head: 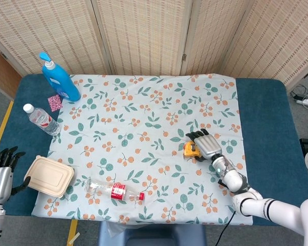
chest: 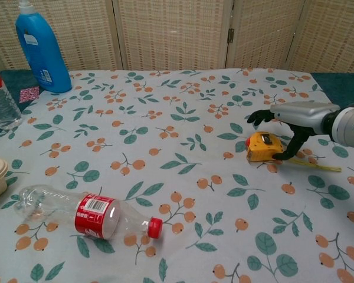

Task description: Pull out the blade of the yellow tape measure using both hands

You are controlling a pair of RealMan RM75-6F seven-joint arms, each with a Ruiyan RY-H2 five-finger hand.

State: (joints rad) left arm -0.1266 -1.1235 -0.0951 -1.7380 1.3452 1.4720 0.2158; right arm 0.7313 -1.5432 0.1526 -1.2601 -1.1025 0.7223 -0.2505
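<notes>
The yellow tape measure (head: pixel 190 149) (chest: pixel 261 147) lies on the floral cloth right of centre. A short length of its blade (chest: pixel 318 165) trails out to the right. My right hand (head: pixel 206 144) (chest: pixel 295 114) arches over the case with fingers spread. Its thumb comes down beside the case's right end, but I see no grip on it. My left hand (head: pixel 1 174) hangs off the table's front left corner, fingers apart and holding nothing; the chest view does not show it.
A blue detergent bottle (head: pixel 60 79) (chest: pixel 41 50) and a water bottle (head: pixel 41 119) stand at the far left. A beige lidded box (head: pixel 49 176) sits near the left front. A red-labelled plastic bottle (head: pixel 114 189) (chest: pixel 88 215) lies at the front.
</notes>
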